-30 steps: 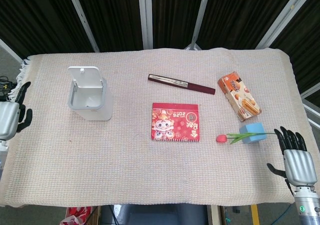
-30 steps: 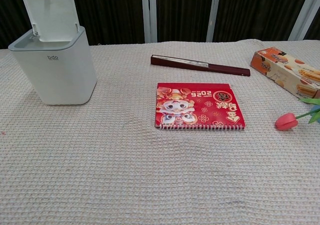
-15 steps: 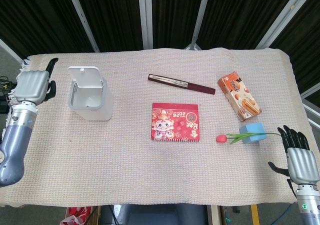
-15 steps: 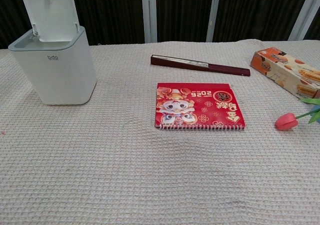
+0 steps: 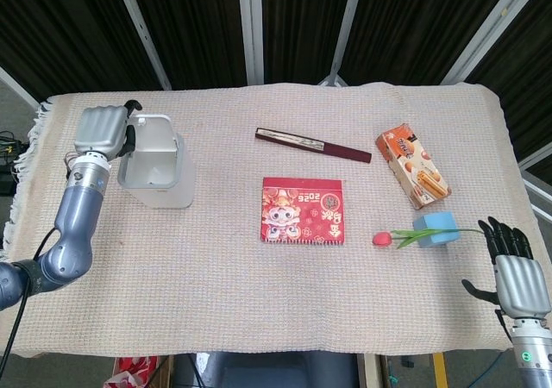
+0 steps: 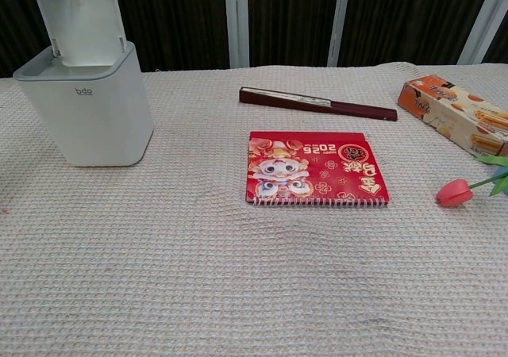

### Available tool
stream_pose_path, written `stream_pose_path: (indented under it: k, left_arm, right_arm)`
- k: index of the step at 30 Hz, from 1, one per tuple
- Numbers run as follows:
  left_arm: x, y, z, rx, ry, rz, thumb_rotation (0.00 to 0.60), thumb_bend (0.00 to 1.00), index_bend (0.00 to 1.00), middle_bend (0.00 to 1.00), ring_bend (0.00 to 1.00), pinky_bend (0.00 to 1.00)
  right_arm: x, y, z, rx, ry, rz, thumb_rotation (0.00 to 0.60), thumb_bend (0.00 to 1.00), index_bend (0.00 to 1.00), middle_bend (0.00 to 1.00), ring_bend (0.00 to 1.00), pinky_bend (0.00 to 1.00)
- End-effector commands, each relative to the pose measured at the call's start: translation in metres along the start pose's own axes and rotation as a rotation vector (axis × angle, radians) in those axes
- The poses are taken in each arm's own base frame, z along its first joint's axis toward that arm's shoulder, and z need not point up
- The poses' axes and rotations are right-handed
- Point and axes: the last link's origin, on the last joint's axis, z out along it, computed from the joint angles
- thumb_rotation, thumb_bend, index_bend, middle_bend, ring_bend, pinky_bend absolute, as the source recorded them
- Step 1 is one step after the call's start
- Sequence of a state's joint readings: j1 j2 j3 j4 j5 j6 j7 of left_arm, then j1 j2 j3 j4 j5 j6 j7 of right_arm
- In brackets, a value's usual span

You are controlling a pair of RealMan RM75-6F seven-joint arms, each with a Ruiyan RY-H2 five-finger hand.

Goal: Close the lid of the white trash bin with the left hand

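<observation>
Beside open lid (image 5: 153, 135), left hand (image 5: 102, 129) fingers mostly hidden, nearly closed, perhaps touching.

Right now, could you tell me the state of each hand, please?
Left hand: beside the raised lid of the white trash bin, holding nothing; fingers nearly closed.
Right hand: open, fingers spread, holding nothing.

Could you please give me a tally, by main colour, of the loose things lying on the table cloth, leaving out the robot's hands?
White: 1, the trash bin, lid up.
Red: 3, the calendar, the folded fan, the tulip (green stem).
Orange: 1, the snack box.
Blue: 1, the block.
Total: 6.
</observation>
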State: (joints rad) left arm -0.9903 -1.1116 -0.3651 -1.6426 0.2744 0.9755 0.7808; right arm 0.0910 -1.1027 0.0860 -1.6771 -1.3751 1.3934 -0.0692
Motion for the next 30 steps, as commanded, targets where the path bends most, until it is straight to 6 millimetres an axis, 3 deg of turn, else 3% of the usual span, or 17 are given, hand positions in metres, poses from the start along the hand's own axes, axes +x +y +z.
stream_pose_path:
  k: [1,18,30]
  left_arm:
    - [-0.001,0.003,0.001,0.006,-0.007,0.004,0.600,0.71,0.32,1.00,0.98,0.98]
    - [0.002,-0.004,-0.029,-0.002,-0.049,0.044,0.600,0.72,0.37,1.00,0.98,0.98]
    - [-0.023,-0.020,-0.066,-0.052,-0.099,0.061,0.600,0.72,0.33,1.00,0.98,0.98]
  right_arm:
    - [0.000,0.001,0.000,-0.001,0.001,-0.001,0.600,0.19,0.00,0.00,0.00,0.00]
    - [0.002,0.002,-0.005,-0.001,0.004,-0.003,0.600,0.19,0.00,0.00,0.00,0.00]
    - [0.001,0.001,-0.008,0.010,-0.001,-0.004,0.600,0.19,0.00,0.00,0.00,0.00]
